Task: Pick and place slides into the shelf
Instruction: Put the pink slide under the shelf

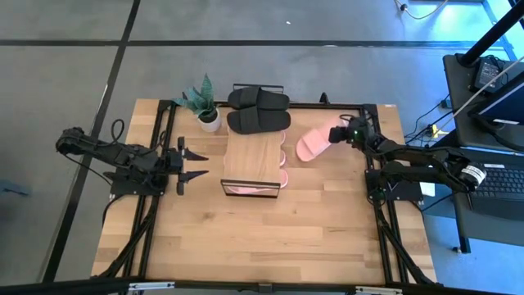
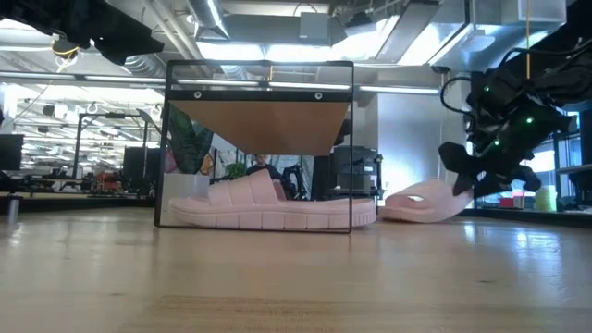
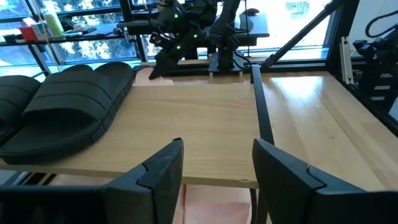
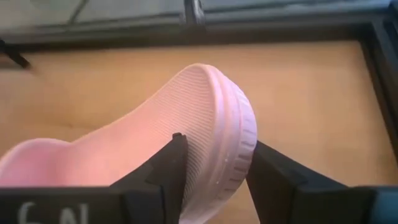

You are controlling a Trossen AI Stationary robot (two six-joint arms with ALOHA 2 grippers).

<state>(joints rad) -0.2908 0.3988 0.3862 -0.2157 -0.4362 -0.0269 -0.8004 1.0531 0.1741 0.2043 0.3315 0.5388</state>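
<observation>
- R gripper jaws straddle the pink slide rim, grip strength unclear; could drop short of the shelf
- L gripper jaws released, idle beside shelf

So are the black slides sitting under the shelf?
No, the black slides lie on top of the shelf; pink slides sit underneath.

No readable text anywhere — only blurred pale marks on the right gripper — illegible.
</observation>
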